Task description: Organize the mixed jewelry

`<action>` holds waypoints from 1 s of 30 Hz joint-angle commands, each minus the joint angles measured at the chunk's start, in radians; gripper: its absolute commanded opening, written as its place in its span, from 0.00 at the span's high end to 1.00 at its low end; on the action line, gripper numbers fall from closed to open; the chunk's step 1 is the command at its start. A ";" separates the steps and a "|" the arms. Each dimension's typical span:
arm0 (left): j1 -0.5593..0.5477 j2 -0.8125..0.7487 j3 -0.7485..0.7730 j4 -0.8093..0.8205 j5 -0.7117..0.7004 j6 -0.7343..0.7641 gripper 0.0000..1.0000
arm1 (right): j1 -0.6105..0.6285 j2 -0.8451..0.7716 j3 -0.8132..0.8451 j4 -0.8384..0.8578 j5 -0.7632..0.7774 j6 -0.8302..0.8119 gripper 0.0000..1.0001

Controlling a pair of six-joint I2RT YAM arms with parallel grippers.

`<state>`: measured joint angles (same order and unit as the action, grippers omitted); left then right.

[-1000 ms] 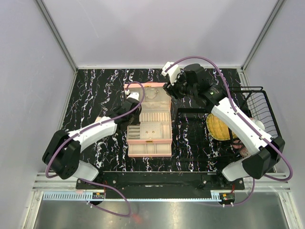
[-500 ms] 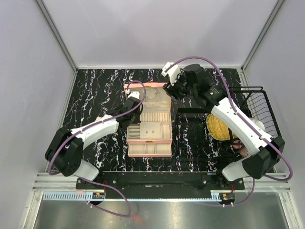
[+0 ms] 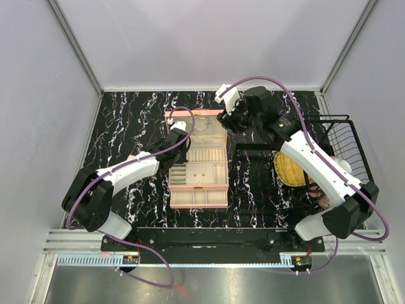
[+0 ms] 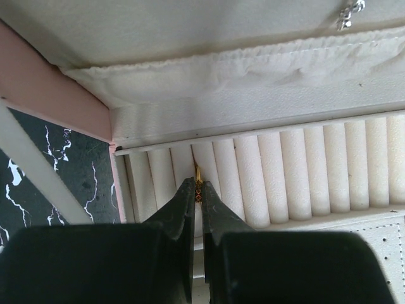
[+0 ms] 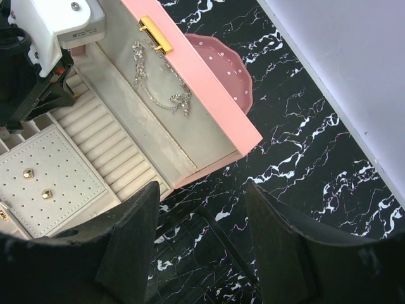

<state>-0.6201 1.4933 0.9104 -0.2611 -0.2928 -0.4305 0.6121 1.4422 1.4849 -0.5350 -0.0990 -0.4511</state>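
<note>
The pink case (image 3: pixel 197 166) stands open mid-table with its cream lid (image 3: pixel 204 130) tilted back. My left gripper (image 4: pixel 198 190) is shut on a small gold ring with red stones (image 4: pixel 198 187), its tip at a slot between the cream ring rolls (image 4: pixel 297 171) near the case's left wall. A silver chain (image 5: pixel 158 79) lies in the lid; its end shows in the left wrist view (image 4: pixel 350 15). Two gold studs (image 5: pixel 37 183) sit on the perforated pad. My right gripper (image 5: pixel 202 209) is open and empty, over the black table right of the case.
A pink dotted dish (image 5: pixel 221 69) lies behind the lid. A black wire rack (image 3: pixel 342 152) with a yellow woven disc (image 3: pixel 290 170) stands at the right. The case's lower drawer (image 3: pixel 199 197) is pulled out toward the arms.
My left arm has moved slightly right, its gripper still over the case's ring rolls. The right arm has hardly moved.
</note>
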 commanded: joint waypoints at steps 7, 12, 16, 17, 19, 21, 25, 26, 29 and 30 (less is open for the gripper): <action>0.023 0.030 -0.002 0.036 -0.009 -0.007 1.00 | -0.008 -0.049 -0.015 0.055 -0.016 -0.012 0.37; 0.034 0.024 -0.024 0.051 0.017 -0.008 0.99 | -0.008 -0.055 -0.015 0.056 -0.016 -0.015 0.36; 0.046 0.012 -0.022 0.054 0.033 -0.001 0.95 | -0.006 -0.052 -0.009 0.053 -0.016 -0.015 0.36; 0.045 -0.004 -0.022 0.056 0.037 0.001 0.94 | -0.006 -0.052 -0.006 0.053 -0.016 -0.015 0.36; 0.045 -0.028 -0.021 0.062 0.049 0.010 0.90 | -0.006 -0.051 -0.002 0.052 -0.016 -0.015 0.36; 0.045 -0.044 -0.016 0.063 0.055 0.019 0.87 | -0.008 -0.046 0.003 0.049 -0.018 -0.015 0.36; 0.045 -0.083 -0.004 0.059 0.063 0.038 0.76 | -0.008 -0.039 0.006 0.049 -0.022 -0.012 0.36; 0.046 -0.088 -0.001 0.056 0.064 0.041 0.74 | -0.006 -0.037 0.009 0.049 -0.022 -0.012 0.36; 0.046 -0.100 -0.002 0.053 0.064 0.044 0.66 | -0.006 -0.034 0.009 0.049 -0.022 -0.012 0.36; 0.046 -0.099 -0.005 0.052 0.064 0.044 0.65 | -0.008 -0.037 0.009 0.047 -0.022 -0.012 0.36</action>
<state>-0.5797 1.4391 0.8982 -0.2424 -0.2363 -0.4004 0.6121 1.4242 1.4708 -0.5198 -0.0994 -0.4561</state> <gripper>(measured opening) 0.318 0.641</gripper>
